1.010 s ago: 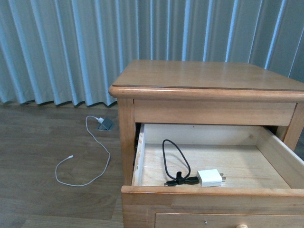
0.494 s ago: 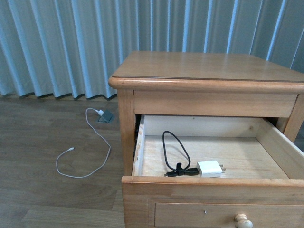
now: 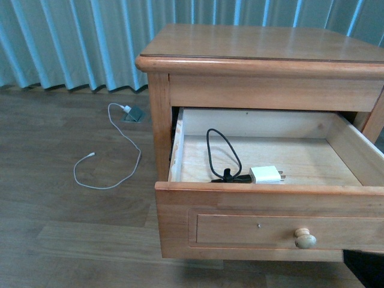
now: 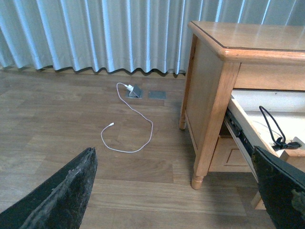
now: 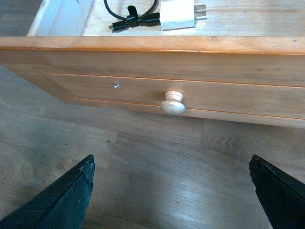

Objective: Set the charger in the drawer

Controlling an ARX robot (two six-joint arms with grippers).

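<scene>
1 charger (image 3: 266,174) lies flat inside the drawer (image 3: 270,207), just behind the front panel, with its black cable looped toward the back. The 1 drawer in view stands open, with 1 round knob (image 3: 305,238) on its front. Left gripper (image 4: 172,157): 2 fingers spread wide, nothing held, off beside the nightstand (image 4: 248,40). Right gripper (image 5: 171,162): 2 fingers spread wide, empty, in front of the knob, not touching it. 1 white cable (image 3: 111,162) lies on the floor, 1 end at a floor socket (image 3: 133,114).

Pale pleated curtains (image 3: 72,42), wood-plank floor (image 3: 66,240)
</scene>
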